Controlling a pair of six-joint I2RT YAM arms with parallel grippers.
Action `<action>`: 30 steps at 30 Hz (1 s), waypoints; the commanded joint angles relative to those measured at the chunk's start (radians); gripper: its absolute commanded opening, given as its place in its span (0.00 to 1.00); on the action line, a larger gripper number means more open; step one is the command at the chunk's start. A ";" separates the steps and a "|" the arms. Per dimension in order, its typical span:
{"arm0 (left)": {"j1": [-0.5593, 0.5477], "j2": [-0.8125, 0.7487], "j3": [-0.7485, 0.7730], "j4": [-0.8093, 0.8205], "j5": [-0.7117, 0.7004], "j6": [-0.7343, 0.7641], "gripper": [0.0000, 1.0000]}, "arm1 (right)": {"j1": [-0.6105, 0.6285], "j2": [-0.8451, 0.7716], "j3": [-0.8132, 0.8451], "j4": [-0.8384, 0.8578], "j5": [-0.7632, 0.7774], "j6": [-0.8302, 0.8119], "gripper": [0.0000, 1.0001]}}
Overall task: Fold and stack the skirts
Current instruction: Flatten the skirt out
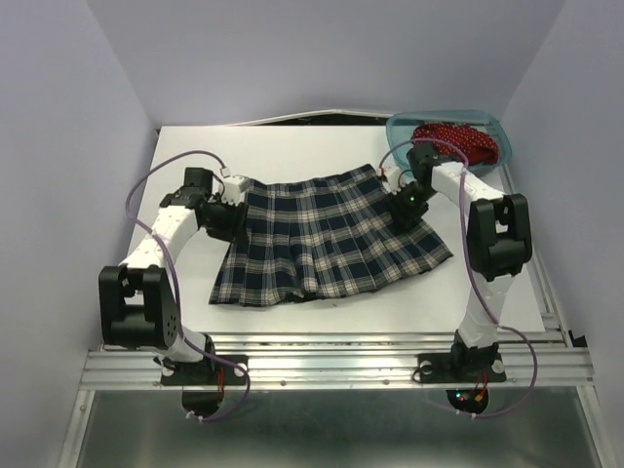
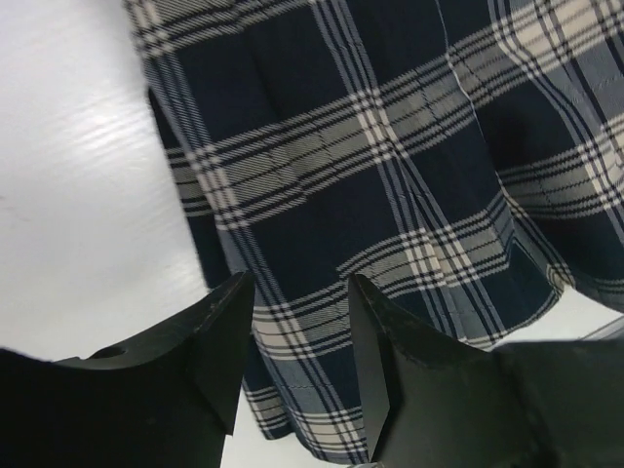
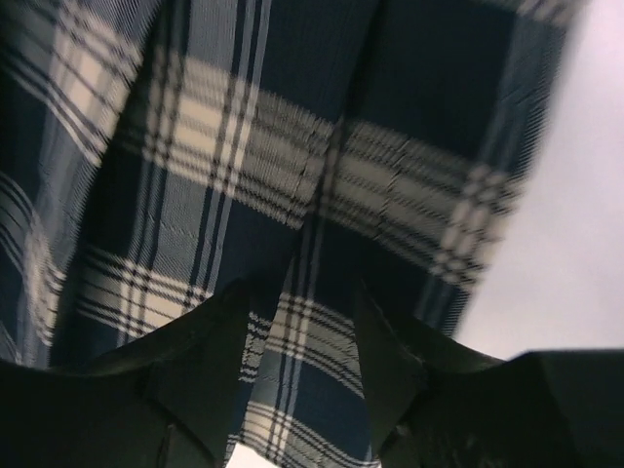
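First fold, plaid skirt point(image 1: 327, 239) flat on the tabletop point(image 1: 292, 146): my left gripper point(image 2: 300, 351) and right gripper point(image 3: 302, 361) hang spread over its side edges; next, I judge, pinch both.

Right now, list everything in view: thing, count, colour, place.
plaid skirt: one, navy with white lines, spread flat mid-table
red skirt: one, red with white dots, bunched in the tub
tub: one, teal, far right corner of the table
table: one, white, under everything
cables: two, purple, one looping along each arm
left arm: white and black, reaching to the plaid skirt's left edge
right arm: white and black, reaching to its right edge
left gripper: black, open, over plaid cloth
right gripper: black, open, over plaid cloth
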 commanded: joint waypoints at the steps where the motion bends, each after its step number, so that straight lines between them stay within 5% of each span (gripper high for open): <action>1: -0.029 0.020 -0.019 0.002 -0.028 0.021 0.52 | 0.002 -0.017 -0.103 -0.046 0.045 -0.067 0.50; 7: -0.026 0.256 0.010 0.023 -0.049 -0.005 0.45 | 0.032 -0.027 -0.258 -0.078 0.010 -0.073 0.47; 11: -0.006 0.428 0.172 0.030 -0.078 -0.027 0.42 | 0.150 -0.075 -0.325 -0.126 -0.076 -0.052 0.47; 16: -0.006 0.705 0.623 -0.062 -0.109 -0.030 0.41 | 0.276 -0.060 -0.255 -0.129 -0.324 0.092 0.48; 21: -0.006 0.956 1.296 -0.243 -0.109 -0.015 0.53 | 0.302 0.029 0.072 -0.179 -0.628 0.174 0.52; 22: -0.006 0.947 1.332 -0.244 -0.108 -0.007 0.55 | 0.302 0.030 0.123 -0.205 -0.645 0.164 0.53; 27: -0.005 0.707 1.073 -0.086 -0.101 0.051 0.64 | 0.218 -0.039 0.259 -0.180 -0.612 0.215 0.58; 30: -0.008 0.509 0.861 -0.027 -0.088 0.068 0.64 | 0.193 -0.069 0.219 -0.034 -0.348 0.220 0.57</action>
